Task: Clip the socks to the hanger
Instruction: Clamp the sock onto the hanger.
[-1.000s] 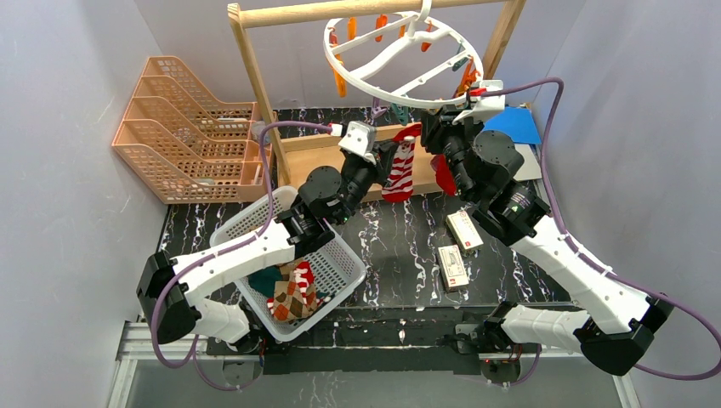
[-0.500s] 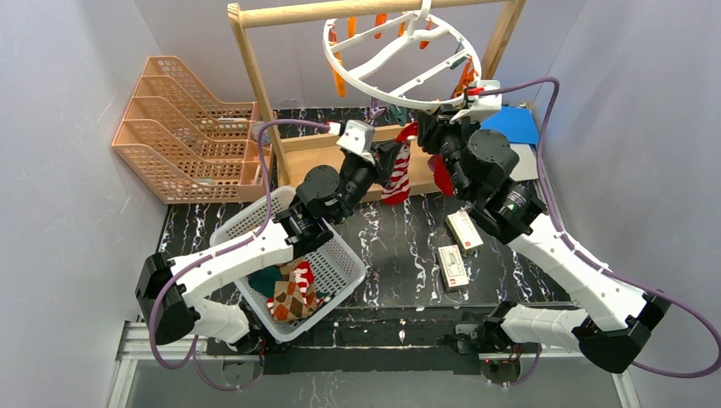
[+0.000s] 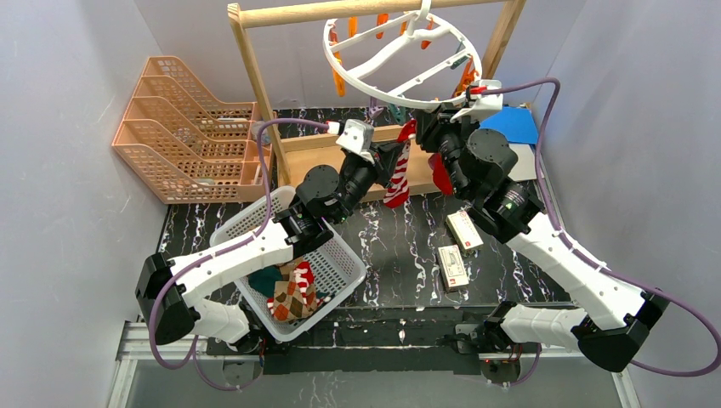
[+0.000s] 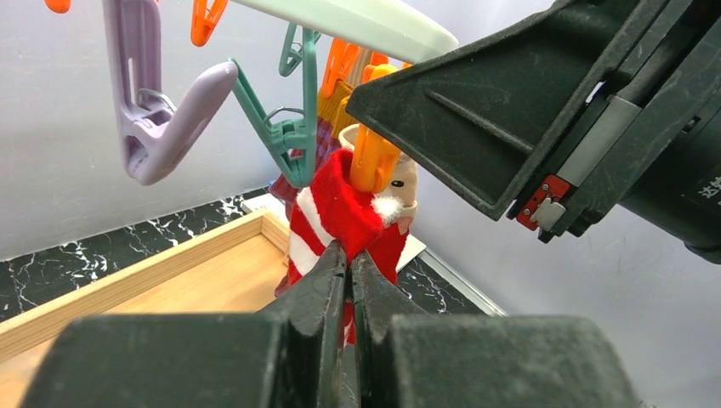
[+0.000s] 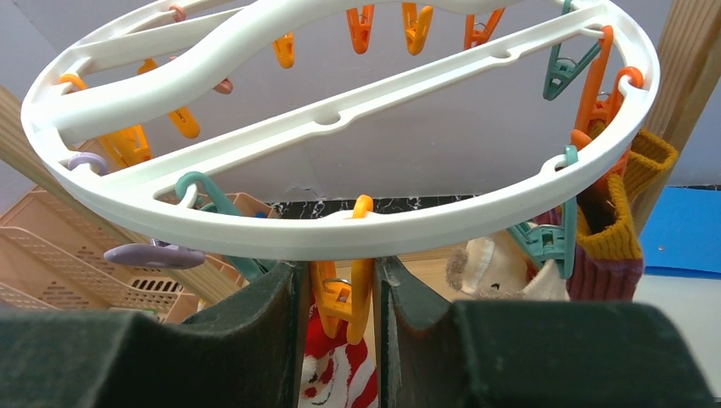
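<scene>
The white ring hanger (image 5: pixel 340 234) hangs from the wooden rack (image 3: pixel 255 68), with orange and teal clips under its rim. My left gripper (image 4: pixel 349 255) is shut on the cuff of the red sock with white stripes (image 4: pixel 340 208) and holds it up against an orange clip (image 4: pixel 372 157). My right gripper (image 5: pixel 340 289) is shut on that orange clip (image 5: pixel 355 293), one finger on each side of its handles. The striped sock (image 5: pixel 340 374) hangs just below it. A maroon sock with an orange cuff (image 5: pixel 608 246) hangs clipped at the ring's right.
A white basket (image 3: pixel 246 225) at the near left holds an argyle sock (image 3: pixel 293 293) and a dark teal sock (image 3: pixel 263 276). An orange tray rack (image 3: pixel 183 127) stands at the far left. Two small boxes (image 3: pixel 463 229) lie on the right. Teal (image 4: pixel 293 127) and purple (image 4: pixel 153 127) clips dangle nearby.
The right gripper has barely moved under the ring. The left gripper has raised the striped sock a little, and the sock has turned edge-on.
</scene>
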You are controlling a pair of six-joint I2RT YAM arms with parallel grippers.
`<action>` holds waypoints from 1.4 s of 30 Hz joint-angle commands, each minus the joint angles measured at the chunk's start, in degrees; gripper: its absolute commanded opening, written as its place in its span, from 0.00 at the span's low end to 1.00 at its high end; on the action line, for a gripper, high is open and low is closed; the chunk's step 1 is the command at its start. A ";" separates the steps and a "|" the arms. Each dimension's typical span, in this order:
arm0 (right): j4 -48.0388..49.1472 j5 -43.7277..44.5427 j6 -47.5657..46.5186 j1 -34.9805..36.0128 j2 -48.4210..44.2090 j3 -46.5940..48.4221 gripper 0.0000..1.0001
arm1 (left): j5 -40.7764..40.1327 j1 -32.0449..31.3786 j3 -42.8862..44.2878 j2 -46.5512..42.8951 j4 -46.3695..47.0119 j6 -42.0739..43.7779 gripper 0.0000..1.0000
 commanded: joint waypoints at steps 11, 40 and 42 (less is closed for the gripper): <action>3.47 -1.05 4.99 -0.05 -0.83 -1.02 0.01 | -0.25 0.25 -0.55 -3.16 3.18 -3.53 0.00; 4.53 -0.36 11.87 -0.05 -4.70 -4.14 0.01 | -4.72 0.23 -7.01 -7.42 6.42 -9.19 0.00; 4.65 -0.35 11.14 -0.07 -5.19 -4.48 0.01 | -4.63 0.21 -7.52 -7.70 6.06 -10.20 0.00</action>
